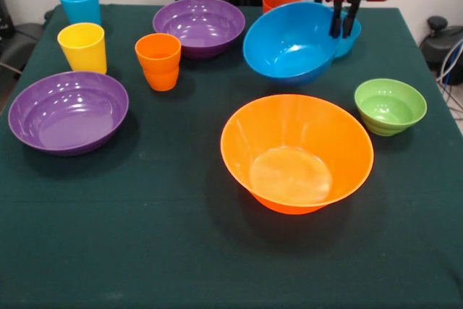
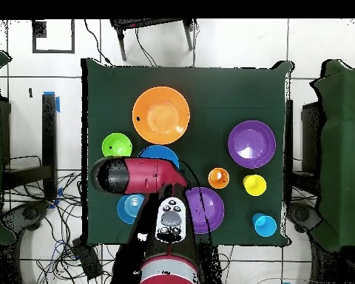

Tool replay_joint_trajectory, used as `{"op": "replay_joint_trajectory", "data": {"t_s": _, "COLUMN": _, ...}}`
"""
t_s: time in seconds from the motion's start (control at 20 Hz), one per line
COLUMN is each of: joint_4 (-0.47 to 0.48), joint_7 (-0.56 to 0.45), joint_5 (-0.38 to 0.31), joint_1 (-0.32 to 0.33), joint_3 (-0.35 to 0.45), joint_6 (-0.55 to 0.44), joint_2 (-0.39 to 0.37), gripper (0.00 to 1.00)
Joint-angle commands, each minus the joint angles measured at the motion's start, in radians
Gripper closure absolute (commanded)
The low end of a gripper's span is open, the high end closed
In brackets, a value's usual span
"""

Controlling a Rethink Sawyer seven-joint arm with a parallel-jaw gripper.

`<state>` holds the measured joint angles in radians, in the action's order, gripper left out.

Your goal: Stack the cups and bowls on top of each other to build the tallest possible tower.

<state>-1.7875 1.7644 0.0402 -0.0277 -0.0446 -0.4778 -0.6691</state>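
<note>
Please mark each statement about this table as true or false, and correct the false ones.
1. The large orange bowl is empty. True.
2. The green bowl sits inside a purple bowl. False: it stands alone on the cloth, beside the large orange bowl.
3. The gripper has its jaws at the rim of the deep blue bowl, which is tilted. True.
4. The yellow cup is stacked on the orange cup. False: they stand apart.
5. The two purple bowls are nested. False: one is near the yellow cup, the other farther back.

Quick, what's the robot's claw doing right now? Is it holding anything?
Gripper: jaws shut on the rim of the deep blue plastic bowl, which is tilted.
</note>
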Motion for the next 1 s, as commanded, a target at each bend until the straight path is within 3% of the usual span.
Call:
{"op": "replay_joint_trajectory", "data": {"t_s": 0.05, "joint_4": -0.025, "joint_7": 0.075, "joint_5": -0.01, "joint_1": 0.005, "joint_3": 0.064, "joint_6": -0.11, "joint_2": -0.038, "gripper": 1.0}}
{"op": "replay_joint_trajectory", "data": {"t_s": 1.0, "joint_4": -0.072, "joint_7": 0.087, "joint_5": -0.007, "joint_1": 0.002, "joint_3": 0.069, "joint_6": -0.131, "joint_2": -0.066, "gripper": 1.0}}
